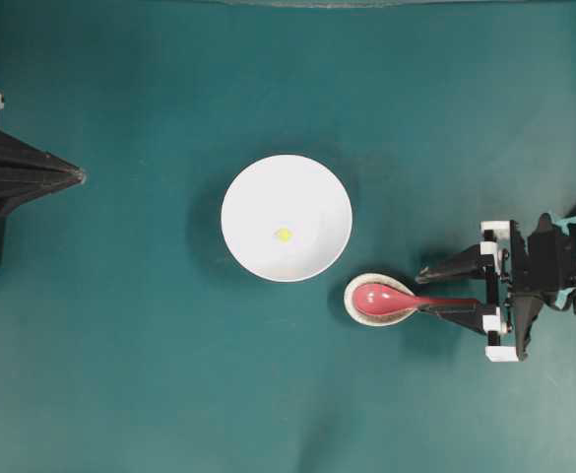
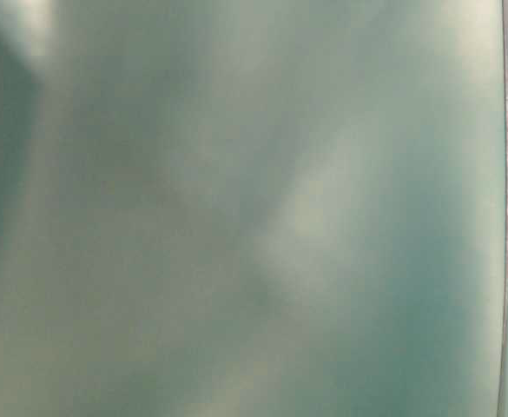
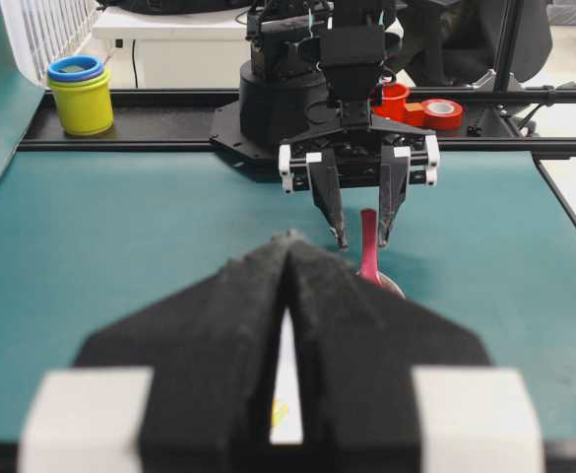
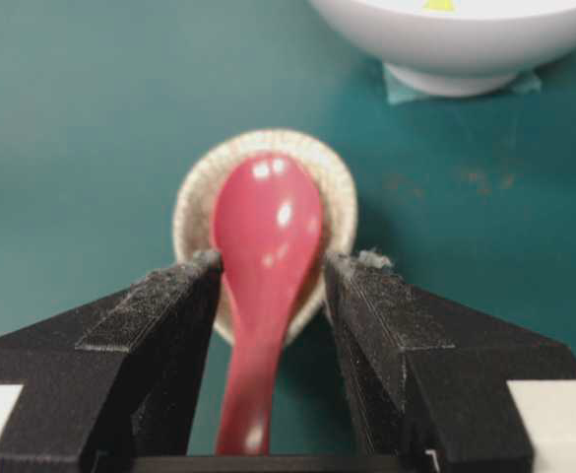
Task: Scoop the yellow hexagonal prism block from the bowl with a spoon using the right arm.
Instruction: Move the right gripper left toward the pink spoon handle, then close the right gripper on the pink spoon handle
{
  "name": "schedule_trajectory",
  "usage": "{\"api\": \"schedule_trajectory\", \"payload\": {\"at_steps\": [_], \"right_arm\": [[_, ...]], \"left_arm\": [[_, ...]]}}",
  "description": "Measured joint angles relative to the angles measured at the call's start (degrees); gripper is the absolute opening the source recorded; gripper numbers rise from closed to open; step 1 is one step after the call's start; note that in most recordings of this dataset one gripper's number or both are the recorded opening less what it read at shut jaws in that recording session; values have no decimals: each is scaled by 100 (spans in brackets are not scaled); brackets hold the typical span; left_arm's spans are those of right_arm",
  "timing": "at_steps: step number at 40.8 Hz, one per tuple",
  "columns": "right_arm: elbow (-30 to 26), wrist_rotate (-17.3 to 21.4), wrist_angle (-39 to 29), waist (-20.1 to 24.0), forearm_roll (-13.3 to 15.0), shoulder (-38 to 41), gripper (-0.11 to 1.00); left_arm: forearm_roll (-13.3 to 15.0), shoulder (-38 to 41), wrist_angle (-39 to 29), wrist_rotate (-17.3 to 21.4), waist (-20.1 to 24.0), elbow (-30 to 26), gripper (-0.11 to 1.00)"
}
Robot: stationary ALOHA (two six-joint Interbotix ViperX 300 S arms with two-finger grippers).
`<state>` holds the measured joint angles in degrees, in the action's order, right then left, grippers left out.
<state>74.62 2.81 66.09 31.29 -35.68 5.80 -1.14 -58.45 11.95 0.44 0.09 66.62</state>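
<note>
Around the spoon (image 4: 266,256) handle, right gripper (image 4: 268,286) fingers spread, apart.

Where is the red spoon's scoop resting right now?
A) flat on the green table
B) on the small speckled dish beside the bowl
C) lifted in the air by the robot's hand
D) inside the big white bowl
B: the spoon has its scoop lying in the small speckled dish, with the right hand open on either side of the handle.
</note>
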Motion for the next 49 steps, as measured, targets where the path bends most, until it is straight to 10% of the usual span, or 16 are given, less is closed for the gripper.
{"api": "schedule_trajectory", "payload": {"at_steps": [49], "right_arm": [[9, 264, -114, 193, -9, 396, 50]], "left_arm": [[0, 0, -79, -9, 9, 0, -1]]}}
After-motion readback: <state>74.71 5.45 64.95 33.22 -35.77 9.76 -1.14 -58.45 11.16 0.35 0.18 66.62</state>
